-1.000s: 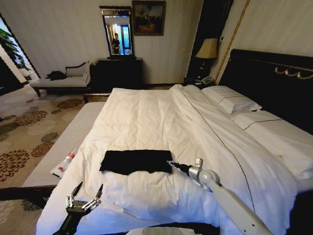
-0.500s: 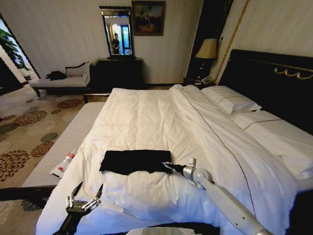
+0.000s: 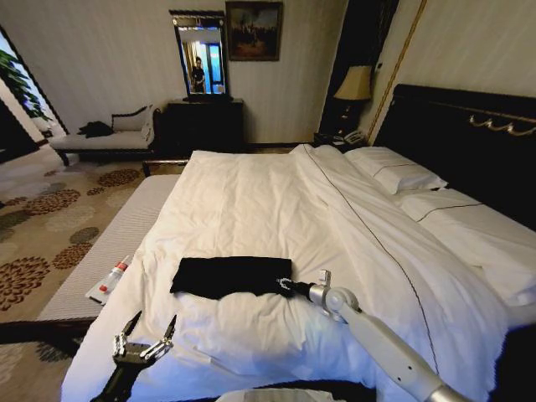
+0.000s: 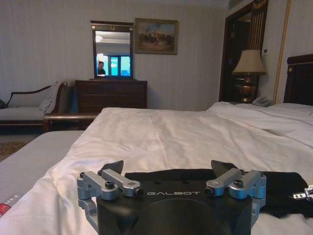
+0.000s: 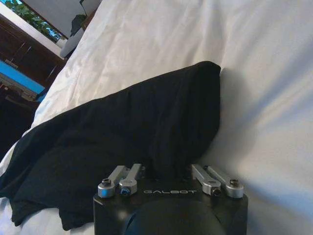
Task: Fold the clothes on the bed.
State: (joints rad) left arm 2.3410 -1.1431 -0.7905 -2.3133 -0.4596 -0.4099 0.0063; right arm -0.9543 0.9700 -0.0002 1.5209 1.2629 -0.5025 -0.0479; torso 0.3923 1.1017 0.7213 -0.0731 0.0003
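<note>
White bedding covers the bed [image 3: 251, 193], and at its near edge the left end effector [image 3: 144, 333] hovers spread and empty. Just beyond, the right end effector [image 3: 285, 286] is at the folded black T-shirt [image 3: 230, 275]; whether it pinches cannot be told. Soft, light fabric likely slumps, so a hem edge suits gripping. A tube lies on the bench beside the bed.
</note>
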